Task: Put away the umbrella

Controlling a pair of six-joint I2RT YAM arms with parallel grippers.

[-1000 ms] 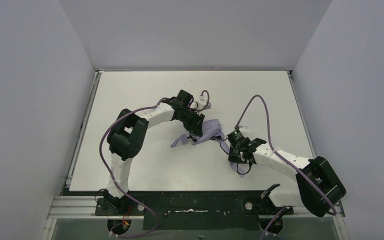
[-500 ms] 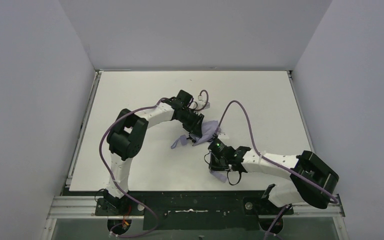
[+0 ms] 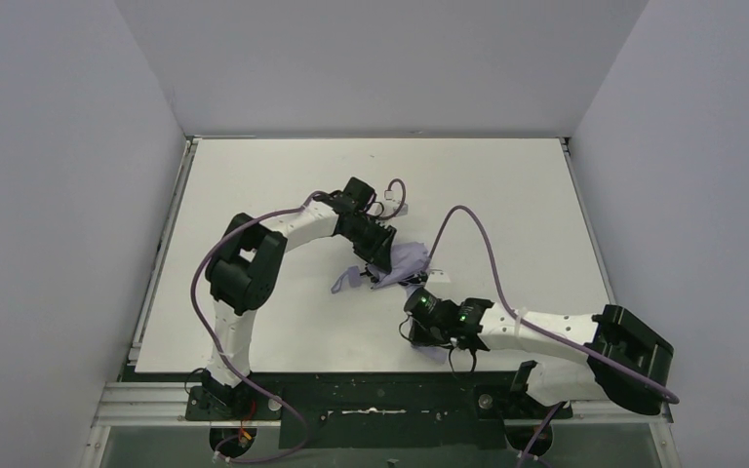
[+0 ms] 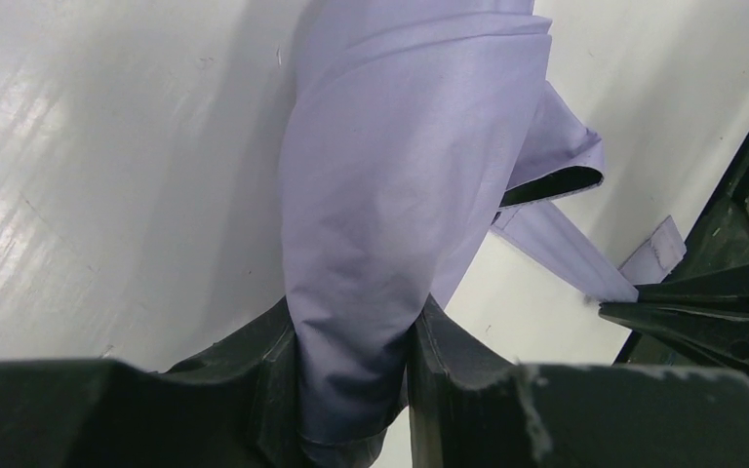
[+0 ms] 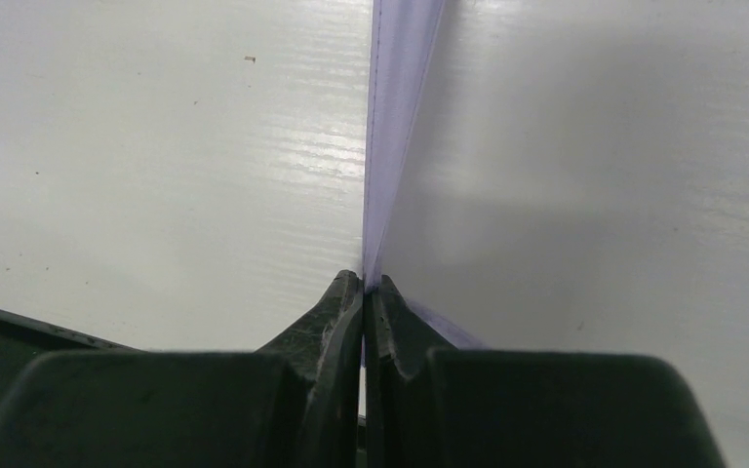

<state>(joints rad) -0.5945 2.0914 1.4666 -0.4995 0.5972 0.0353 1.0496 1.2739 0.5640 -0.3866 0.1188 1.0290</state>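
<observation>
The umbrella (image 3: 407, 261) lies folded on the white table (image 3: 507, 195), a lavender bundle with a little black lining showing. My left gripper (image 3: 382, 255) is shut on the rolled canopy (image 4: 400, 175), and its fingers (image 4: 273, 361) press both sides of the fabric. A thin lavender strap (image 4: 566, 249) runs off the bundle toward my right arm (image 4: 731, 292). My right gripper (image 3: 421, 336) sits nearer the front edge, shut on that strap (image 5: 395, 117), which stretches taut away from the tips (image 5: 363, 283). The handle and shaft are hidden.
Grey walls close in the table on three sides. Purple cables (image 3: 468, 219) loop over both arms. A black base rail (image 3: 371, 390) runs along the near edge close to my right gripper.
My right arm has swung left and toward the near edge, drawing the strap out from the bundle. The left arm and the umbrella bundle have barely moved.
</observation>
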